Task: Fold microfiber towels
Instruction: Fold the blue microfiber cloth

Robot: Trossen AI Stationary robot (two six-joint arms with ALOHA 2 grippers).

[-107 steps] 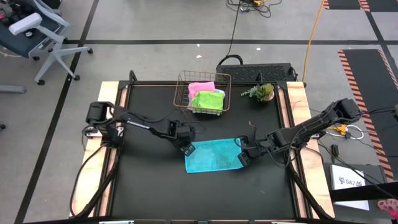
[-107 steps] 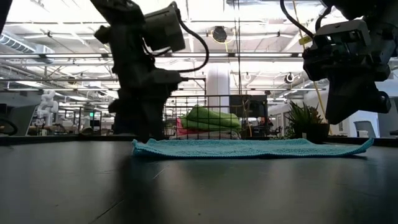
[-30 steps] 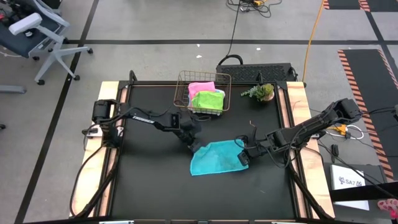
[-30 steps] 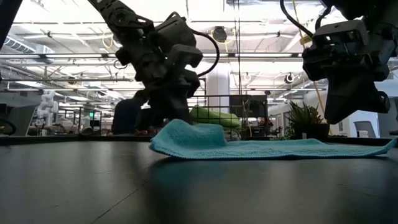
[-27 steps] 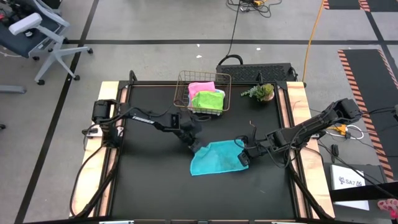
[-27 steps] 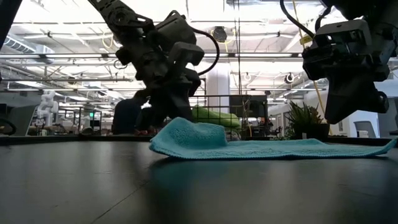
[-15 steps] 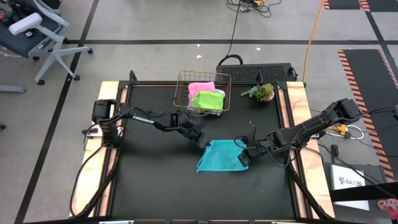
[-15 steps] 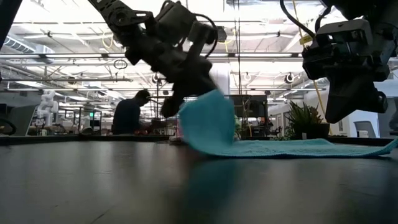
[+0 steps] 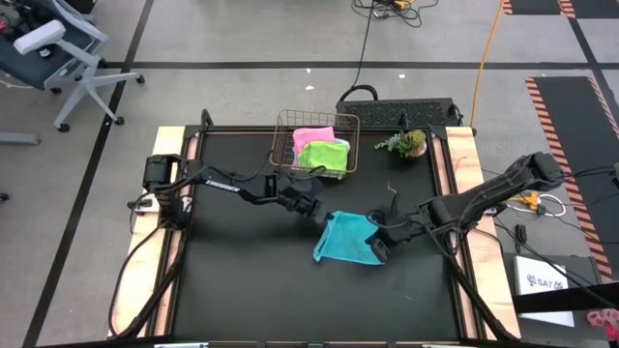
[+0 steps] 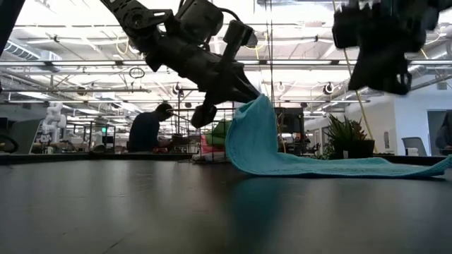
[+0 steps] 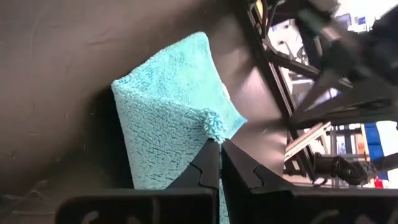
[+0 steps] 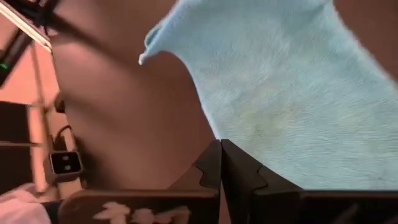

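Observation:
A cyan-blue microfiber towel lies at the table's middle right, its left part lifted. My left gripper is shut on it above the table and also shows in the low view. My right gripper is shut and hovers over the towel's right edge; in the low view it is clear of the cloth. A pink towel and a lime green towel lie in the copper wire basket. The other towels are in view. My left gripper pinches the towel's left corner between its two fingertips, slanting down from the table's left. The corner is lifted clear, the cloth hangs slack from it in a curve, and the towel's right part lies flat on the table.
The basket stands at the table's far middle, with a small green plant to its right. Bare black tabletop lies to the near left. A person shows in the room beyond the table.
My left gripper has gone up and toward the table's right edge with the towel's left corner. The towel's left part has risen off the table and folded over toward its right part, which has stayed flat. My right gripper has gone up, off the towel's right edge.

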